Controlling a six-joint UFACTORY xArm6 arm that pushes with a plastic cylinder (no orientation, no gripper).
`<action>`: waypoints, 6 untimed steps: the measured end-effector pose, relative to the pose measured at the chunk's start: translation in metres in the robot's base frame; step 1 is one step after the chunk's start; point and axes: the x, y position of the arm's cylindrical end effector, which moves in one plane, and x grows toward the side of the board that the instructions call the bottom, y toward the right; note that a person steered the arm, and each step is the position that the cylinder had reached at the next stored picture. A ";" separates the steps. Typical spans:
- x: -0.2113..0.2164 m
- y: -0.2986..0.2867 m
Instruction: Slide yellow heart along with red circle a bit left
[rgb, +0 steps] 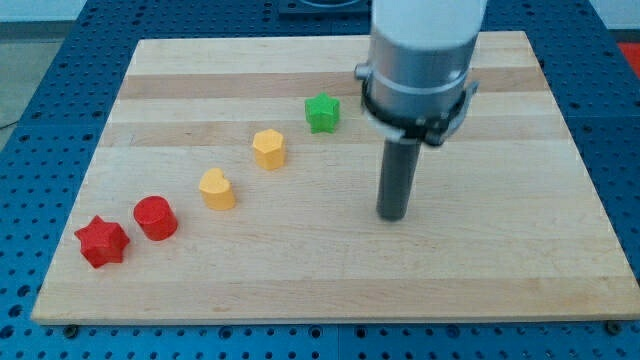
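On the pale wooden tabletop (480, 270) five small blocks lay in a loose diagonal line, climbing from the view's lower left toward the upper middle. Lowest and furthest left sat the red star (101, 241), and just beside it, up and to the right, the red circle (155, 218). A small gap further along stood the yellow heart (216, 188), then the yellow hexagon (269, 149), and last, highest of the row, the green star (322, 113). The arm hung over the right half of the board, its grey housing ending in a dark rod. This tool had nothing that could spread or pinch; it was a plain rod, and my tip (392, 216) rested on bare wood, touching no block. It stood well apart from the yellow heart, off to that block's right at about the same height in the view, and further still from the red circle.
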 end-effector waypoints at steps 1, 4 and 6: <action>0.016 -0.048; -0.051 -0.165; -0.029 -0.161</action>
